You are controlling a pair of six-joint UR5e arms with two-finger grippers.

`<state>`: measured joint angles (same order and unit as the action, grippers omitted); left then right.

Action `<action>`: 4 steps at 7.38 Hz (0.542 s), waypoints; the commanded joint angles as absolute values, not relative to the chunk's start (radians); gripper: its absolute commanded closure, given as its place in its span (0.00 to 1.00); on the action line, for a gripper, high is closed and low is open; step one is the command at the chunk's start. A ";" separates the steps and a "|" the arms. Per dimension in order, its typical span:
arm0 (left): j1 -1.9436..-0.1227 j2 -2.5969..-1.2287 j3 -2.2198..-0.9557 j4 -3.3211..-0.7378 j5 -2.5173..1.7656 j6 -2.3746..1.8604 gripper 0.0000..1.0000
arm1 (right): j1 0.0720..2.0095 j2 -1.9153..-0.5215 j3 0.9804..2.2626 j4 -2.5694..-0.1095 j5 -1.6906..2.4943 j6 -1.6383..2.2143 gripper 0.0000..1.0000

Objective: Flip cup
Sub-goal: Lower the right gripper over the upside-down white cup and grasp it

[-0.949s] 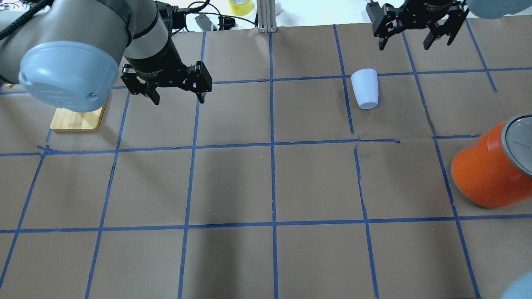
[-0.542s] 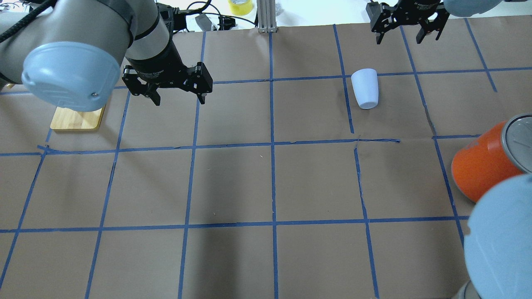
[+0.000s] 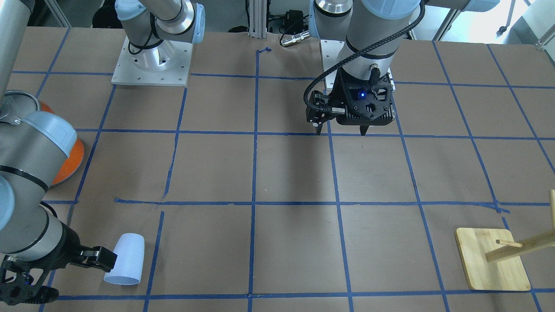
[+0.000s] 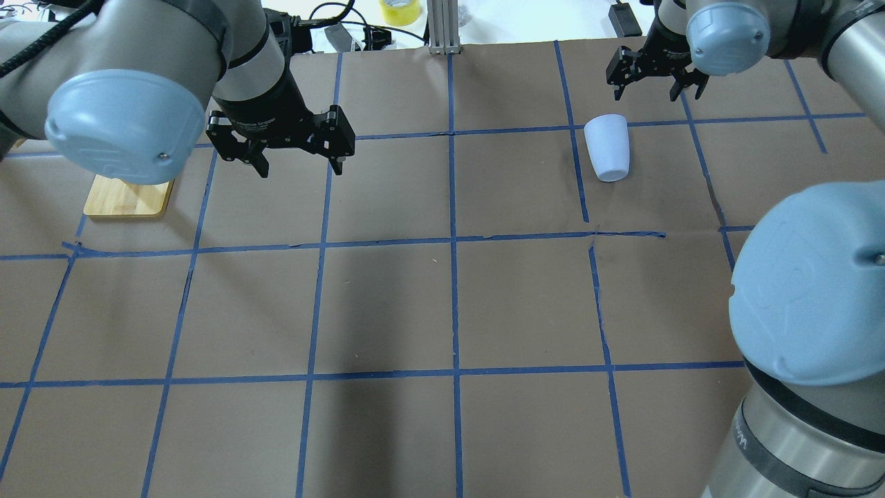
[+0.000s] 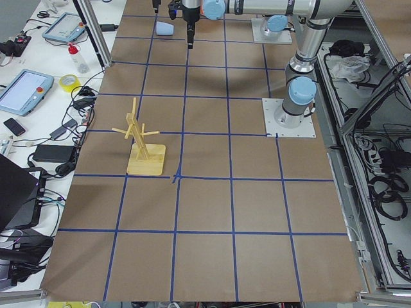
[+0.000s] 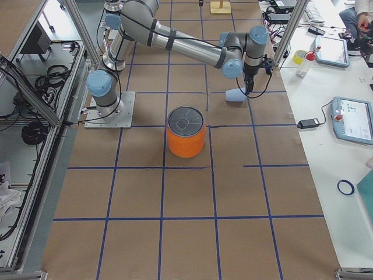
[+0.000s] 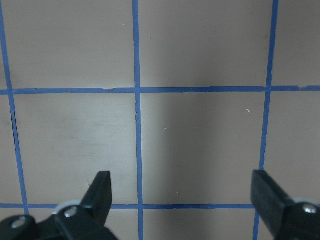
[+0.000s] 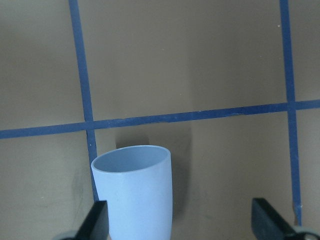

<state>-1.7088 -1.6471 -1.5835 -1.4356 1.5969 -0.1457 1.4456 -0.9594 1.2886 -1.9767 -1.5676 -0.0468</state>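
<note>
Right end effector (image 4: 657,86) is hovering released, jaws spread, with the toppled cup (image 4: 606,147) lying off-centre beneath it, so centring before closing is looking key.

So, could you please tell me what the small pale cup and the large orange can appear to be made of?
The small pale blue-white tapered cup looks like matte plastic: smooth, evenly coloured, thin-rimmed, no glare. The large orange cylindrical can is probably metal, judging by its dull grey rimmed lid; the orange body's coating I cannot tell.
</note>
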 commanded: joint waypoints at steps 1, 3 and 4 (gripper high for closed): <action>-1.709 -1.651 -1.585 -1.434 1.597 -0.146 0.00 | 1.463 -0.919 1.292 -2.026 -1.565 -0.038 0.00; -1.709 -1.651 -1.583 -1.434 1.597 -0.146 0.00 | 1.468 -0.916 1.301 -2.025 -1.566 -0.049 0.00; -1.710 -1.651 -1.583 -1.434 1.595 -0.146 0.00 | 1.470 -0.913 1.316 -2.034 -1.566 -0.041 0.00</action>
